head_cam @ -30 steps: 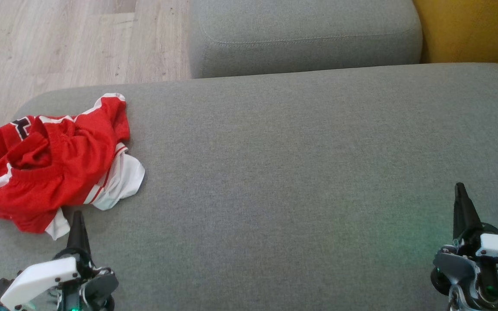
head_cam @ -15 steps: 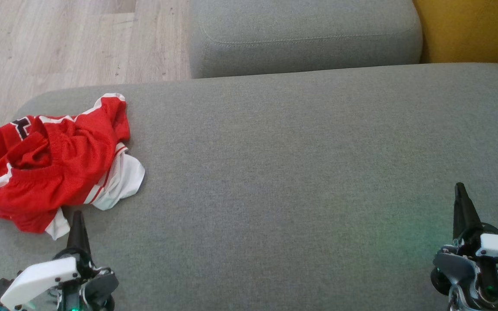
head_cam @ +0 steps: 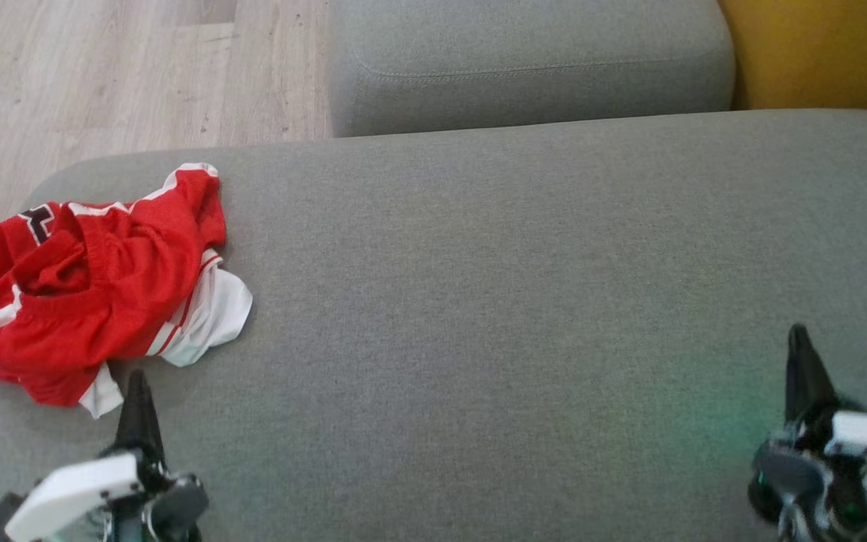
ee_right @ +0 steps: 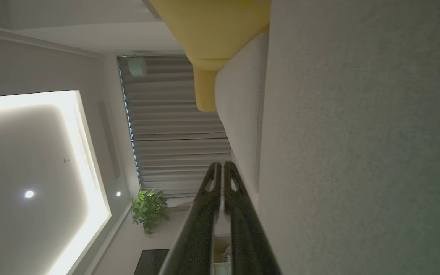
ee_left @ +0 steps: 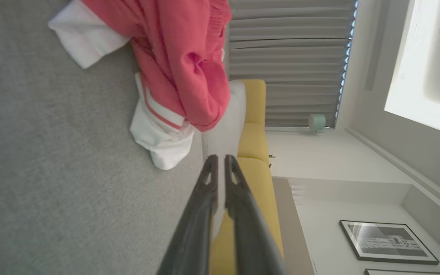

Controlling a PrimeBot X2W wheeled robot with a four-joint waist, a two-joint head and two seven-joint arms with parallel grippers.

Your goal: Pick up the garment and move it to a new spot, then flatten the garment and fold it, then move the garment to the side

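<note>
As things lie now: the garment [head_cam: 95, 282] is a crumpled red heap with white trim at the left end of the grey seat cushion [head_cam: 494, 301], and its left part reaches the cushion's edge by the wooden floor [head_cam: 102, 75].
Left tool: the left tool [head_cam: 135, 380] hovers just beside the garment's near white hem. It is apart from the cloth as far as the head view shows. In the left wrist view its fingers [ee_left: 201, 221] are drawn together to a thin slit, and nothing is between them.
Right tool: the right tool [head_cam: 798, 335] is well apart from the garment, over bare cushion at the right end. It is pinched to the same narrow slit and holds nothing.
Done so far: by my reading, nothing. The garment is not lifted, spread or folded.
Step in hand: probably the approach for the first pick-up, since the left tool points at the heap from close by.
Left to do: the whole task, namely grasp and carry to a new spot, flatten, fold, then shift to the side.
Room for it: the broad middle of the cushion looks free for laying the cloth out.
Count of garments: one.
Count of tools: two, each with two dark fingers.
Count of grey cushions: two, namely the seat cushion and a second grey cushion [head_cam: 531, 68] beyond it.
Other: one patch of yellow upholstery [head_cam: 825, 53] at the far right corner.
</note>
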